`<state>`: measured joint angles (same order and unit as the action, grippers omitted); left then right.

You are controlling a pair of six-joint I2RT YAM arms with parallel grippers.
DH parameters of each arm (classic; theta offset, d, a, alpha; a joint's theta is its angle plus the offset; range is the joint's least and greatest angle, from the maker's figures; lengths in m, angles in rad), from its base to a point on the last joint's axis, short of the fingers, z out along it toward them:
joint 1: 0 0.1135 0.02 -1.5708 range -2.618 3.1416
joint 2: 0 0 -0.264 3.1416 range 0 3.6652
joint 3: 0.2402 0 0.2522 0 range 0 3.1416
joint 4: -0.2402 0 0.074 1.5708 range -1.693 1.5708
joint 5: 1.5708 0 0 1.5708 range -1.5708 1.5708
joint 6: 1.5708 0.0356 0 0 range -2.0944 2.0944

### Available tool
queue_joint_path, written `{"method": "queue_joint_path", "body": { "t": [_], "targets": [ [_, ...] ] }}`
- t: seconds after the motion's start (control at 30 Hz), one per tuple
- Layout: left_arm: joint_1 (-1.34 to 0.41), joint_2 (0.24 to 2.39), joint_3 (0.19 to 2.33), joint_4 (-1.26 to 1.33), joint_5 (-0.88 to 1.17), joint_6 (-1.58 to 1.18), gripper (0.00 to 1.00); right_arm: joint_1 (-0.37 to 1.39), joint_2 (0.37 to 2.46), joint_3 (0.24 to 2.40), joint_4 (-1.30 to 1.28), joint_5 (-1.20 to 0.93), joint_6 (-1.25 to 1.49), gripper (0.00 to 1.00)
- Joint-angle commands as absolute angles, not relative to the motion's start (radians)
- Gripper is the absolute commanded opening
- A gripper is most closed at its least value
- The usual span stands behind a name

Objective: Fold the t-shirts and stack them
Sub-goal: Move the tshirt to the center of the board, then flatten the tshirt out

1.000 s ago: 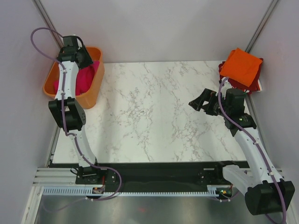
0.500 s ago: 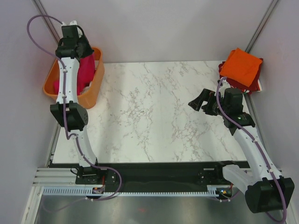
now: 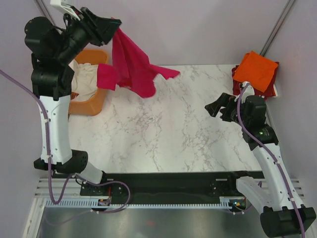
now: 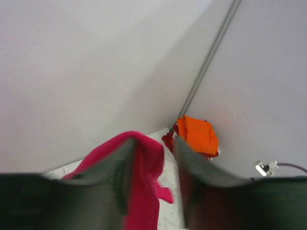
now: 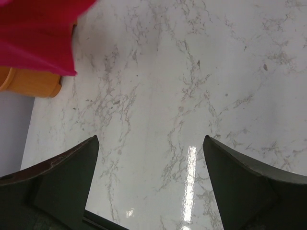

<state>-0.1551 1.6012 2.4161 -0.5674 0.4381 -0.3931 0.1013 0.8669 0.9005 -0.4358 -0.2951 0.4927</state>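
T-shirts are found only in the far half of the scene. Nearest, the right gripper (image 3: 219, 107) is held over the right part of the marble table (image 3: 163, 134) with its jaws spread wide; in its wrist view only bare marble is seen between the fingers. Farther back on the left, the magenta-pink t-shirt (image 3: 131, 64) is held up off the table by the left gripper (image 3: 113, 25), whose jaws are about half open around a bunched upper edge of the cloth. The cloth is plainly seen between the fingers in the left wrist view, and from above the fingertips are largely covered by fabric. The shirt hangs in loose folds, so its sleeves and collar cannot be sorted out, and whether its lowest fold touches the marble cannot be told. Part of it is draped in front of the orange basket (image 3: 91, 105), which is also partly hidden by the left arm; something pale is seen inside. At the far right corner, the bright orange t-shirt (image 3: 255, 72) lies folded upon the dark red t-shirt (image 3: 270, 90), of which only the edges are shown.
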Motion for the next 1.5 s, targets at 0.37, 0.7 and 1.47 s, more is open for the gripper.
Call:
{"method": "queue_joint_path", "body": {
  "t": [0.37, 0.7, 1.47],
  "targets": [
    [-0.195, 1.342, 1.439, -0.611, 0.319, -0.310, 1.00, 0.104, 0.867, 0.881, -0.469, -0.213, 0.489, 0.98],
    [-0.206, 1.239, 0.987, -0.611, 0.123, -0.413, 0.97, 0.155, 0.962, 0.781, -0.437, -0.210, 0.508, 0.98],
    [-0.137, 1.572, 0.864, -0.359, -0.037, -0.673, 0.71, 0.186, 0.999, 0.749, -0.456, -0.175, 0.434, 0.98]
  ]
}}
